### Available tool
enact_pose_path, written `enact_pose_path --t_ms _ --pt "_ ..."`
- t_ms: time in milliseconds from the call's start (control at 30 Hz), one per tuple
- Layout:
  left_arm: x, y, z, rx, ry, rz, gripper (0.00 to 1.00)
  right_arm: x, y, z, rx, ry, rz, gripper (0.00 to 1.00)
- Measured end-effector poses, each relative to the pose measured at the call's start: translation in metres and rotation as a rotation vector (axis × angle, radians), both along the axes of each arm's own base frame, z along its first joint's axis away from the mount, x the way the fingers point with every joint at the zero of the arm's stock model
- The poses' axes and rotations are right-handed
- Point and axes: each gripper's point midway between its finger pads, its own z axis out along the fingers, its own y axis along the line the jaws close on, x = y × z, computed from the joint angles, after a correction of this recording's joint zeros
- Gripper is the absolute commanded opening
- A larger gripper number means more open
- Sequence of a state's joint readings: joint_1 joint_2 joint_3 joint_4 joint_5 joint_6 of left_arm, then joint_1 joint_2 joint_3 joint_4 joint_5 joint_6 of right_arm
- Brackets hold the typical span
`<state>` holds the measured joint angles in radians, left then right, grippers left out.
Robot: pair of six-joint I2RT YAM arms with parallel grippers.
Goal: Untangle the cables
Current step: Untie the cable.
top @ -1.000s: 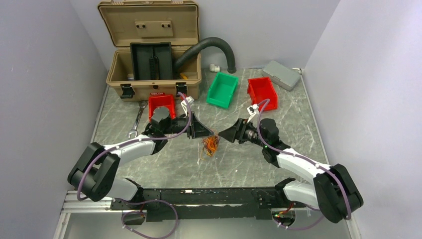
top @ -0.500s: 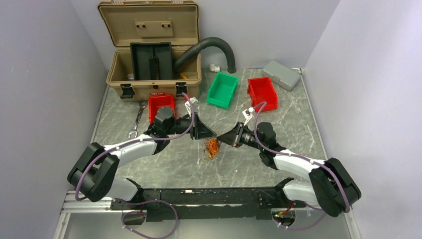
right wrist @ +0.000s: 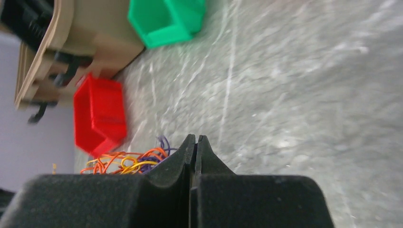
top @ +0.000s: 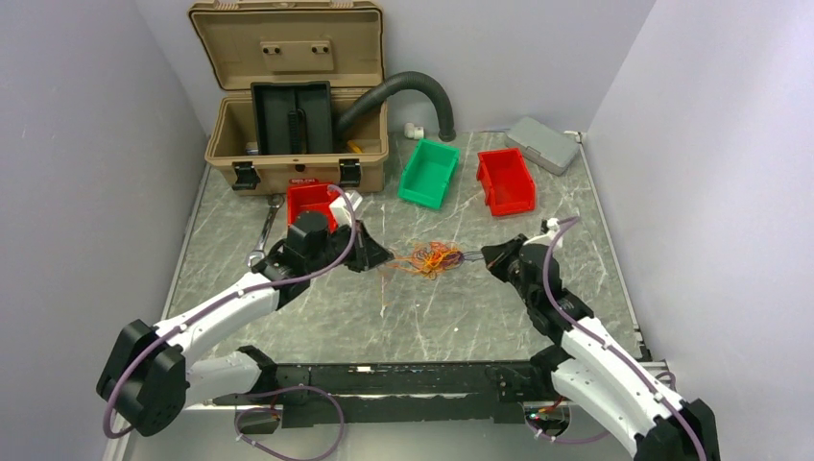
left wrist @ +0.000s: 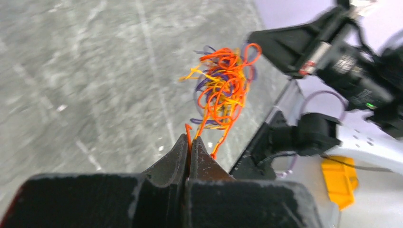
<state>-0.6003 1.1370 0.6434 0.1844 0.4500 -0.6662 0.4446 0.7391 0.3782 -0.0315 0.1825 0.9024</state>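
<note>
Cables (top: pixel 434 259), a limp, feather-light knot of hair-thin wires, stretch in front of the green bin (top: pixel 429 171) between left gripper (top: pixel 382 259) and right gripper (top: pixel 487 259), both pinching end strands; loose outer loops look the safest hold.

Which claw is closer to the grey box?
Right. The right gripper is in front of the grey box, slightly left; the left gripper is farther left, beyond the cables.

From above, the cables (top: pixel 432 259) are too fine to tell strand from strand. In the right wrist view the right gripper (right wrist: pixel 195 139) hides their near end; the edge crops the tan case (right wrist: pixel 95 28)
</note>
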Motion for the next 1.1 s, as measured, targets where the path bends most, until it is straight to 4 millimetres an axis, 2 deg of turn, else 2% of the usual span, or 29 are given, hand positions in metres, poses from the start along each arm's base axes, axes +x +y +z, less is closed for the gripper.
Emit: enact_pose_path --t_ms 133,200,300,400,433,567,600,633,700,867,1000,1100 --pt "0.007 0.026 -0.033 0.139 0.079 0.134 0.0 -0.005 -0.033 -0.007 -0.041 0.03 -0.166 0.0" --pt "0.01 0.041 -0.047 0.202 0.121 0.208 0.0 -0.009 -0.043 -0.013 -0.065 0.056 -0.208 0.0" --pt "0.011 0.059 -0.058 0.259 0.166 0.299 0.0 -0.012 -0.044 -0.015 -0.086 0.08 -0.209 0.0" --pt "0.011 0.069 -0.059 0.282 0.176 0.35 0.03 -0.009 -0.037 -0.006 -0.108 0.06 -0.162 0.0" --pt "0.012 0.071 -0.059 0.291 0.18 0.362 0.11 -0.007 -0.033 -0.002 -0.116 0.047 -0.134 0.0" --pt "0.013 0.083 -0.067 0.365 0.171 0.377 0.72 -0.001 -0.017 0.009 -0.181 -0.012 0.006 0.0" --pt "0.014 0.086 -0.071 0.384 0.17 0.374 0.91 0.001 -0.013 0.011 -0.199 -0.026 0.042 0.0" --pt "0.013 0.088 -0.074 0.403 0.169 0.366 0.98 0.003 -0.007 0.013 -0.206 -0.039 0.085 0.0" --pt "0.011 0.087 -0.077 0.422 0.157 0.333 0.99 0.005 0.006 0.016 -0.213 -0.058 0.167 0.0" --pt "0.005 0.064 -0.069 0.402 0.074 0.186 0.99 0.007 0.036 0.02 -0.208 -0.077 0.347 0.0" --pt "0.006 0.036 -0.065 0.39 0.036 0.068 0.99 0.004 0.044 0.02 -0.203 -0.082 0.399 0.0" --pt "0.005 0.007 -0.063 0.378 0.003 -0.026 0.98 0.002 0.048 0.023 -0.192 -0.092 0.427 0.0"
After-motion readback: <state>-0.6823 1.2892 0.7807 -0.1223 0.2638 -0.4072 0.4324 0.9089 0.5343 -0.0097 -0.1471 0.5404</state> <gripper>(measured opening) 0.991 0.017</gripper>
